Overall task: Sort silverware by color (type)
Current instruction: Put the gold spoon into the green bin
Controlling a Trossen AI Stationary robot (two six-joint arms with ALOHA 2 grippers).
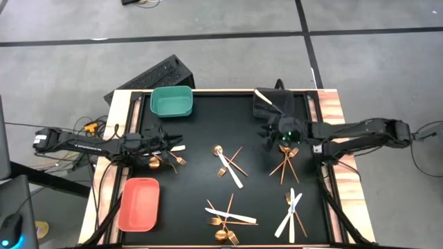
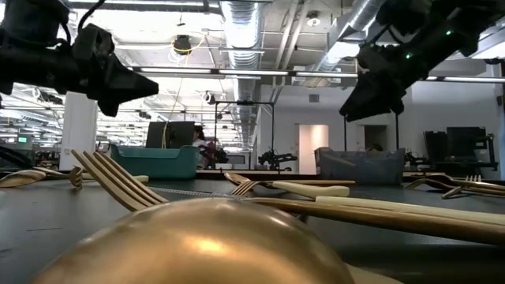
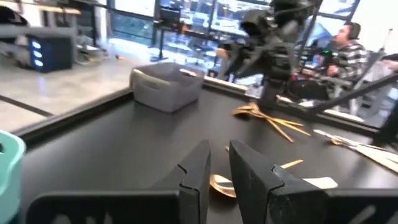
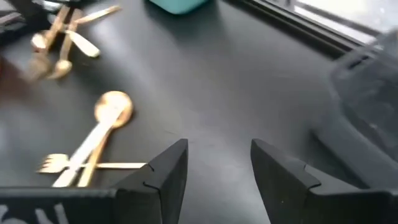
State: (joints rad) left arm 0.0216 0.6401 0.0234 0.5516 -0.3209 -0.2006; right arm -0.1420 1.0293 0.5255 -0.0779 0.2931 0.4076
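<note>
I see a table with a black top (image 1: 201,124) and wood-grain edges. On it sit a teal bin (image 1: 172,101) at the far side, a salmon bin (image 1: 139,203) at the near left corner and a dark bin (image 1: 275,104) far right. Gold and white silverware (image 1: 228,166) lies straight on the black surface in loose clusters: left by the teal bin, centre, near-centre, right and near-right.
</note>
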